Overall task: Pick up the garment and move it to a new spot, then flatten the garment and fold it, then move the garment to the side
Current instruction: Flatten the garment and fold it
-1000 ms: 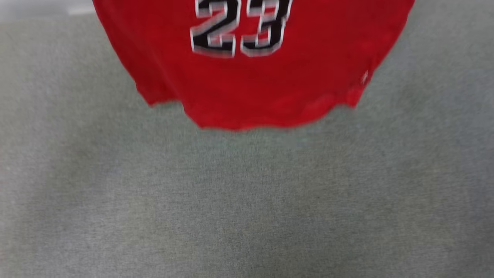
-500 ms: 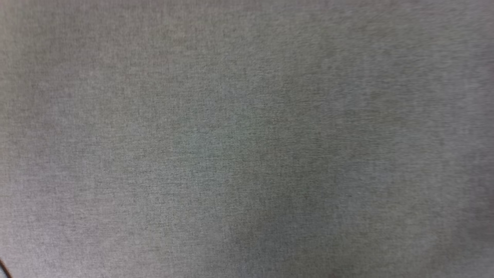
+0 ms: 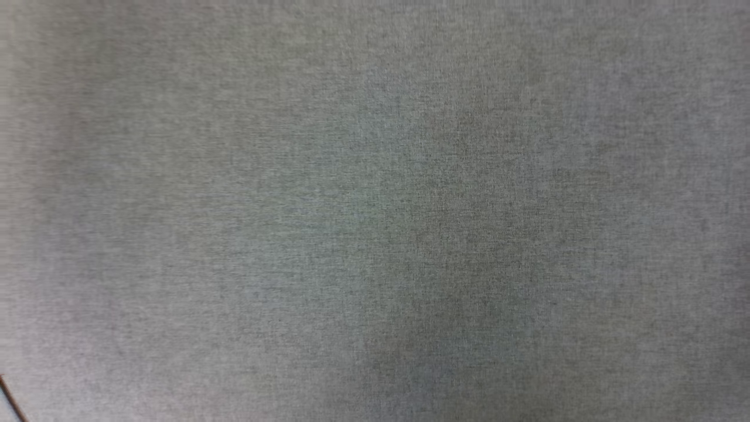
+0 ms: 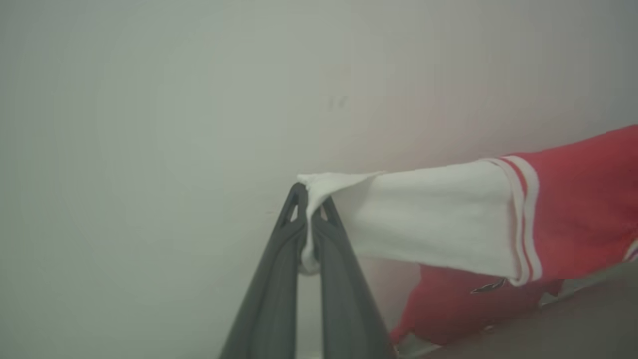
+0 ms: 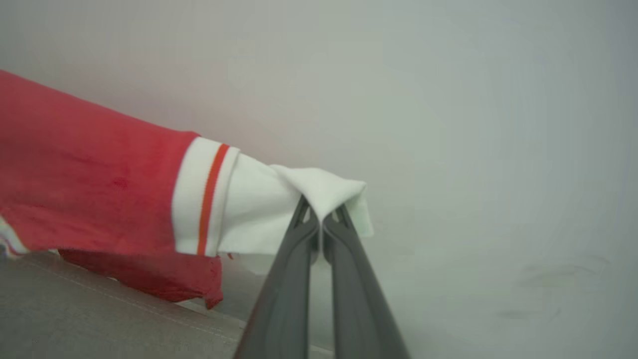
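Observation:
The garment (image 4: 573,209) is a red shirt with white sleeves and red-white striped trim, held up in the air above a grey surface. In the left wrist view my left gripper (image 4: 310,199) is shut on the tip of one white sleeve (image 4: 428,219). My right gripper (image 5: 321,212) pinches the other white sleeve (image 5: 279,199), and the red body of the garment (image 5: 84,184) stretches away to the left, its lower part hanging toward the grey surface (image 5: 75,319). In the head view, the grey fabric surface (image 3: 375,211) lies bare.
A pale plain wall (image 4: 149,124) stands behind the held shirt. A thin dark line (image 3: 12,398) crosses the lower left corner of the head view. A seam runs across the grey surface (image 5: 149,309) below the shirt.
A second ago the head view showed the red hem and the "23" print at the top; since half a second ago it has shown grey fabric alone. The whole picture shifted, so the camera moved.

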Available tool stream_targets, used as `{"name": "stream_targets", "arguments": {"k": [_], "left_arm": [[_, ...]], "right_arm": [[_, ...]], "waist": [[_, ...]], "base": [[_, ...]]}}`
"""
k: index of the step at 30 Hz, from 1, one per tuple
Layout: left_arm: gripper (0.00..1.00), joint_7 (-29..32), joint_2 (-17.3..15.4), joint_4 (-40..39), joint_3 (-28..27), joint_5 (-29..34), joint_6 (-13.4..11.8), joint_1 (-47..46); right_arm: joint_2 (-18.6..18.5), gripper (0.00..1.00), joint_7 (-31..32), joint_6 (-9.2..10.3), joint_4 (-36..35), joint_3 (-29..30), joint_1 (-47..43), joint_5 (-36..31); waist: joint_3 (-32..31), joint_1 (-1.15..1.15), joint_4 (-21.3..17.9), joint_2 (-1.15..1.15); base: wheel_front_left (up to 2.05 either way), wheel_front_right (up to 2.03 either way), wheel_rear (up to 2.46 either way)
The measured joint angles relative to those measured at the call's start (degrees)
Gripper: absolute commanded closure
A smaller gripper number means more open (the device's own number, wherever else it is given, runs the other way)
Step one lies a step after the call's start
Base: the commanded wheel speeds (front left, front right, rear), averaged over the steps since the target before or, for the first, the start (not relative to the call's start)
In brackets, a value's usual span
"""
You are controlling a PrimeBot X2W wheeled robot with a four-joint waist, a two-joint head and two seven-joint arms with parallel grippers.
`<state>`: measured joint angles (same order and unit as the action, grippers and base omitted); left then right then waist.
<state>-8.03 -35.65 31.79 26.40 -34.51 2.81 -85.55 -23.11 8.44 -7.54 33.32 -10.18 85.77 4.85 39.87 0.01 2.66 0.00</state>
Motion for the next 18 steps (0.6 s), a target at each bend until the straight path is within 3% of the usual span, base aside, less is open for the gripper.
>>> {"name": "stream_targets", "arguments": {"k": [10, 18], "left_arm": [[1.00, -3.8, -0.5, 0.6, 5.5, 0.5, 0.0, 22.6], [1.00, -1.7, -2.6, -3.2, 8.8, -1.7, -1.2, 40.0]], "right_arm": [[-4.6, 1.00, 5.9, -0.01, -1.7, -5.5, -21.2, 8.9], [-7.5, 1.00, 14.7, -0.02, -7.3, -6.5, -38.5, 15.8]], "waist": [[-6.7, -0.01, 0.4, 0.00], [-14.7, -0.01, 0.7, 0.00]], "base": [[0.00, 0.00, 0.00], [0.00, 0.00, 0.00]]}}
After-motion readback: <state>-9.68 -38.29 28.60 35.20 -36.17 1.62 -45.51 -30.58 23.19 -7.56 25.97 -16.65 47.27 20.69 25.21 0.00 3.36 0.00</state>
